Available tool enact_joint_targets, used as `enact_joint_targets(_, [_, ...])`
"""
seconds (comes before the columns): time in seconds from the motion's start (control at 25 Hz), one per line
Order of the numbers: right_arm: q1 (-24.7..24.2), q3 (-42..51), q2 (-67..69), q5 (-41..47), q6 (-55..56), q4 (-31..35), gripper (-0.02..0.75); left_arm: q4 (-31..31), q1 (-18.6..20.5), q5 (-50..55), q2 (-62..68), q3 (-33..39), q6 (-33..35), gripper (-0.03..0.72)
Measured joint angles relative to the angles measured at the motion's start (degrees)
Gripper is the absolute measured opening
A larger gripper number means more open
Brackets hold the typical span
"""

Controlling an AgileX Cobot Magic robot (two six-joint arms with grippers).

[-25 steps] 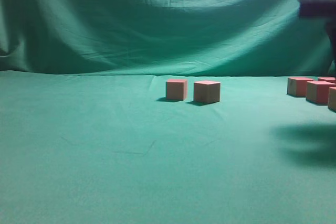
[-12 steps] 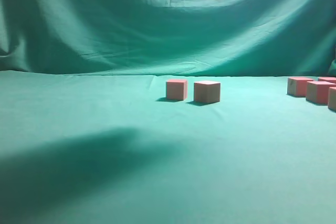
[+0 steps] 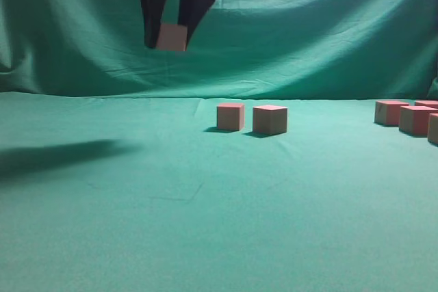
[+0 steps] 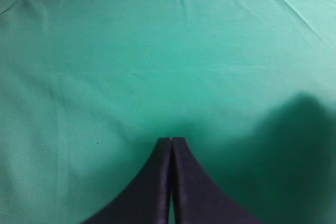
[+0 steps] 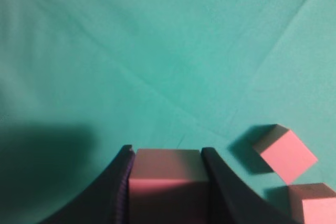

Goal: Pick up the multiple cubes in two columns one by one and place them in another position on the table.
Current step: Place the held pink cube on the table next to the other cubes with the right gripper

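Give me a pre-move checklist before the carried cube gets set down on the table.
1. Grip on the carried cube: ok, it sits squarely between the fingers of the right pincer.
2. Height above the table: ok, the cube hangs well clear of the cloth.
3. Landing spot beneath: ok, the right wrist view shows bare cloth ahead of the pincer.
4. Clearance from the two placed cubes: ok, the held cube is off to their left.
5. Left pincer: ok, shut, empty, over bare cloth.
6. Remaining cubes at the right edge: cannot tell the full count, they are cut off by the frame.
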Motion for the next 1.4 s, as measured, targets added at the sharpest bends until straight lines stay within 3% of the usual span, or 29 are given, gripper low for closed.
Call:
enact_joint_targets(0.24, [0.02,-0.74,4.15,0.11,6.37,-5.15,0.278,0.0,0.0,0.0,0.0,0.0,0.0,0.0])
enact_joint_targets(0.52, [0.02,-0.74,6.93,-0.27,7.88,-5.52,0.278,0.0,0.0,0.0,0.0,0.0,0.0,0.0])
enact_joint_targets(0.8, [0.02,-0.95,7.45,-5.99,9.28,-5.73,0.278,0.0,0.0,0.0,0.0,0.0,0.0,0.0])
enact_joint_targets(1.4, [0.12,-0.95,10.83,-5.81,13.14,-10.12,0.278,0.0,0.0,0.0,0.0,0.0,0.0,0.0])
